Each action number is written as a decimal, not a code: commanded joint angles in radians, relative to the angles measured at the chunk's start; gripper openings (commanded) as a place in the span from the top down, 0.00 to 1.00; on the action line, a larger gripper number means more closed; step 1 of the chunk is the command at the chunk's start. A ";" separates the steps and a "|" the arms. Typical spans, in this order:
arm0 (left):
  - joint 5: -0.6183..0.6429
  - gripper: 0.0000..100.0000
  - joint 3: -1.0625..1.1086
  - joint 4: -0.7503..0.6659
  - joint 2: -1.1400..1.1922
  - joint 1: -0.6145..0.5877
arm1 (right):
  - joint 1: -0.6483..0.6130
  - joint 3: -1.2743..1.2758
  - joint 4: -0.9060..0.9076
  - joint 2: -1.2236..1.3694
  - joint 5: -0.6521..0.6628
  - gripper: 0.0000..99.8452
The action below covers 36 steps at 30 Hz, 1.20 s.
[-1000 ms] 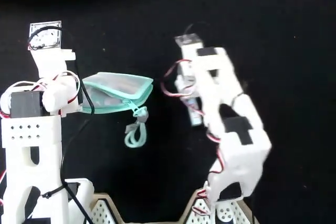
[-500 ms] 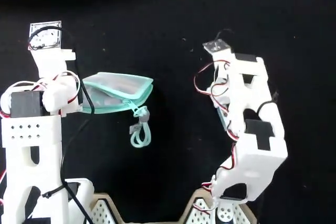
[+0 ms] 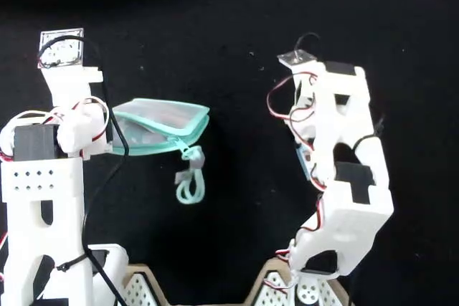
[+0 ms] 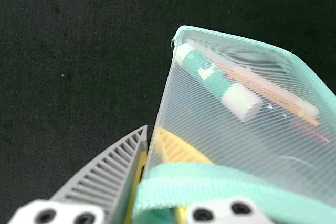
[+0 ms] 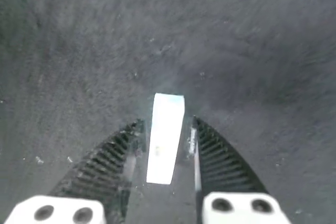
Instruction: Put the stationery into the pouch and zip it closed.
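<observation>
Mint-green translucent ribbed plastic pouch: pinched at one end in left gripper, at left of black table; mouth seemingly agape toward right arm. Inside: white-and-green glue stick, orange pencil. Small white rectangular eraser: ungripped between right gripper's part-open fingers, long axis along jaws, end protruding. Well apart from pouch, which lies across toward left arm. Looped zip pull slack, zip undrawn.

Glue stick lies inside the pouch.
</observation>
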 commanded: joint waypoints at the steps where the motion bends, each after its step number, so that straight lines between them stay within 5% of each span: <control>1: 0.006 0.97 0.004 -0.008 -0.002 -0.013 | 0.000 -0.047 0.009 0.013 0.008 0.87; 11: 0.006 0.97 0.004 -0.009 0.002 -0.013 | 0.008 -0.145 0.000 0.174 0.000 0.88; 15: 0.006 0.97 0.004 -0.009 0.005 -0.013 | 0.009 -0.148 0.000 0.156 0.000 0.99; 19: 0.006 0.97 0.004 -0.011 0.006 -0.012 | 0.009 -0.124 0.037 0.064 0.000 0.99; 28: 0.006 0.97 0.004 -0.009 0.006 -0.012 | -0.020 0.076 0.101 -0.512 0.002 0.99; 36: 0.006 0.97 0.004 -0.006 0.008 -0.008 | -0.236 0.403 -0.103 -1.222 -0.144 0.99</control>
